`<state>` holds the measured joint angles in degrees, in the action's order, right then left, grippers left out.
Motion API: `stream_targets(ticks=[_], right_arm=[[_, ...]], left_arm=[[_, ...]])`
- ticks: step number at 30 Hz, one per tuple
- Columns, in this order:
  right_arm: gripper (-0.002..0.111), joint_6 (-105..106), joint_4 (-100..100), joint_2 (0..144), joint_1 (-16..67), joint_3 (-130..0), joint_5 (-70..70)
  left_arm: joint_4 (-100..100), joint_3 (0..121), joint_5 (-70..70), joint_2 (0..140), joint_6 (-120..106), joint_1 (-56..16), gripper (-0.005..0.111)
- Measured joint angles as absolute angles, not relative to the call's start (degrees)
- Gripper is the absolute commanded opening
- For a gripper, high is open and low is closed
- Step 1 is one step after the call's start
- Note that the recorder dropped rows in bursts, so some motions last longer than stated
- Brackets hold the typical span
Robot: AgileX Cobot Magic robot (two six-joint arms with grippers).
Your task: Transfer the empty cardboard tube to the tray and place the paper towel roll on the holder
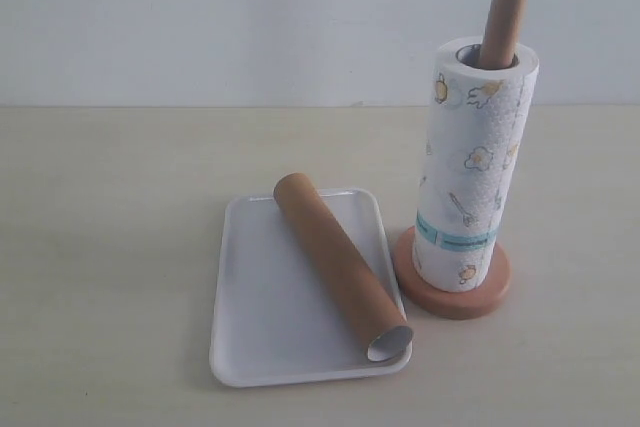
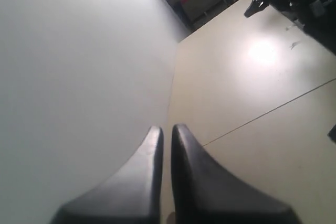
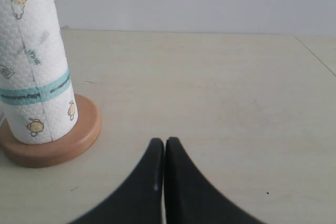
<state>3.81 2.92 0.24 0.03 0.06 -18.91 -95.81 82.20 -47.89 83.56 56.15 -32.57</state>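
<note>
Shows empty cardboard tube (image 1: 338, 259) on tray (image 1: 260, 297), end overlapping lower-right rim, liable to roll off if jolted; left gripper (image 2: 167, 129) and right gripper (image 3: 164, 141) pressed together, empty

One cardboard tube (image 1: 335, 257), one white tray (image 1: 262, 302), one paper towel roll (image 1: 475, 167), one wooden holder (image 1: 455, 304)

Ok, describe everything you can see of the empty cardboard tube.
The cardboard tube is a long, slim cylinder of plain brown card, hollow, its open near end pale grey inside. It lies on its side, diagonally across the white tray, from back rim to front right corner. Only the tray touches it.
</note>
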Motion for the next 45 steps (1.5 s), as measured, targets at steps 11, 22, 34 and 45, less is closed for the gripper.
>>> stream_targets(ticks=[11, 22, 34, 45], right_arm=[[0.000, 3.81, 2.92, 0.24, 0.03, 0.06, -18.91], [0.000, 3.81, 2.92, 0.24, 0.03, 0.06, -18.91], [0.000, 3.81, 2.92, 0.24, 0.03, 0.06, -19.02], [0.000, 3.81, 2.92, 0.24, 0.03, 0.06, -19.02]], left_arm=[[-96.52, 81.56, -27.16, 81.07, 49.24, -32.57, 0.005], [-81.44, 67.01, 19.52, 58.25, 57.86, -32.57, 0.005], [-79.11, 42.88, 26.70, 27.97, 69.32, -24.20, 0.005], [-75.77, 42.85, 14.57, 27.61, 69.32, -24.09, 0.005]])
